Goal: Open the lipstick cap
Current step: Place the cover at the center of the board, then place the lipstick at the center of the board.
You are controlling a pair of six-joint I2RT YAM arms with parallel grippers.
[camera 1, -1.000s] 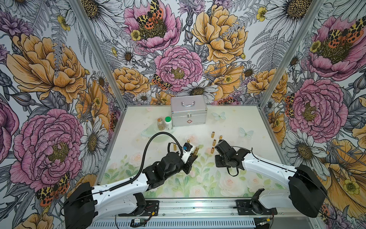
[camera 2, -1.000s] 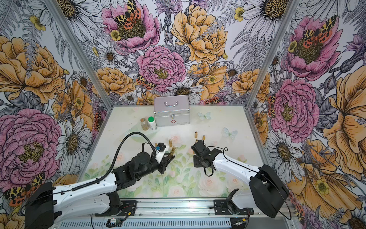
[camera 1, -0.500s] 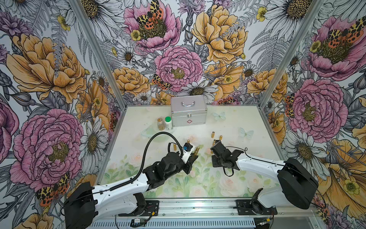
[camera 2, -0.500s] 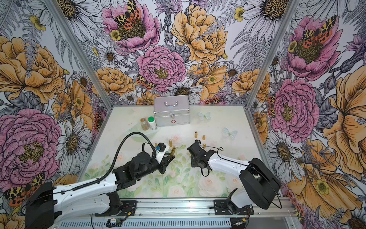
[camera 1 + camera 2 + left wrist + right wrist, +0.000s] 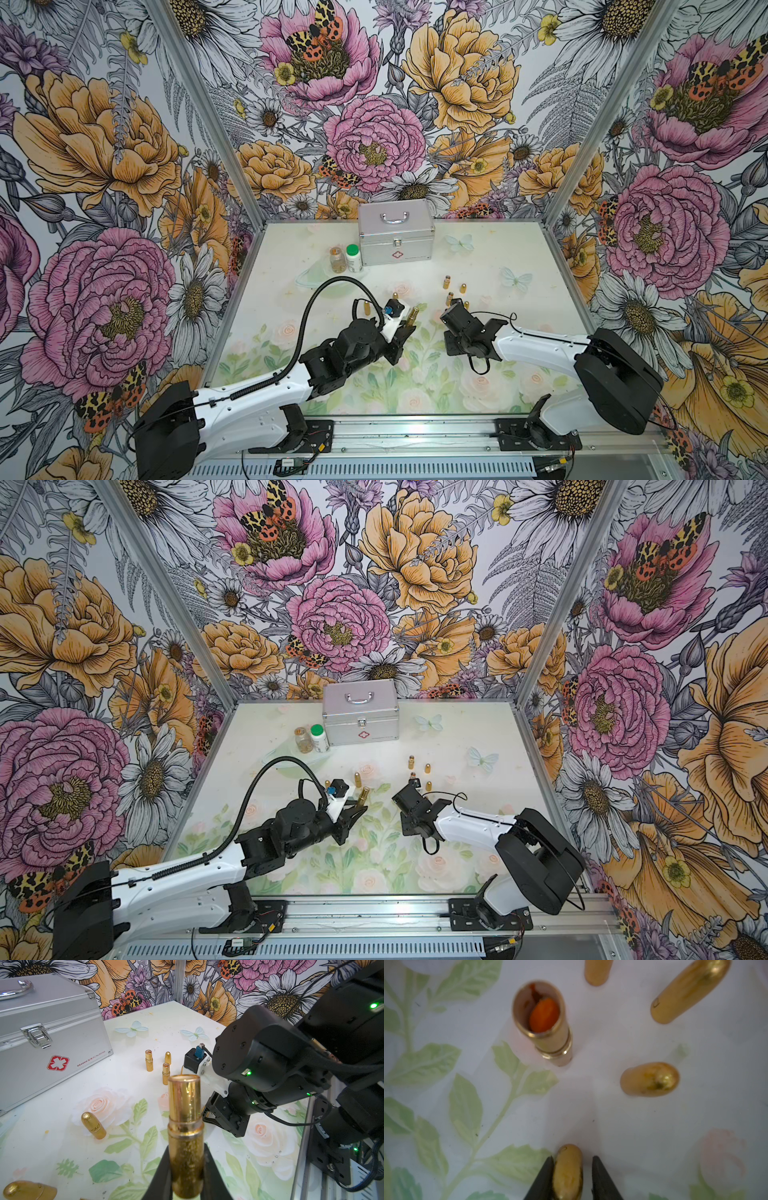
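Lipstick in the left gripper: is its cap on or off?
Off. The lipstick shows its bare inner tube; a cap sits between the right gripper's jaws.

Floral wallpaper walls (image 5: 374, 137) w/ pink & orange blooms on 3 sides; pale rose-print tabletop (image 5: 498, 249); even light

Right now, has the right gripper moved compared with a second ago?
Yes. Judged against the silver case, the right gripper has shifted slightly sideways, toward the left gripper.
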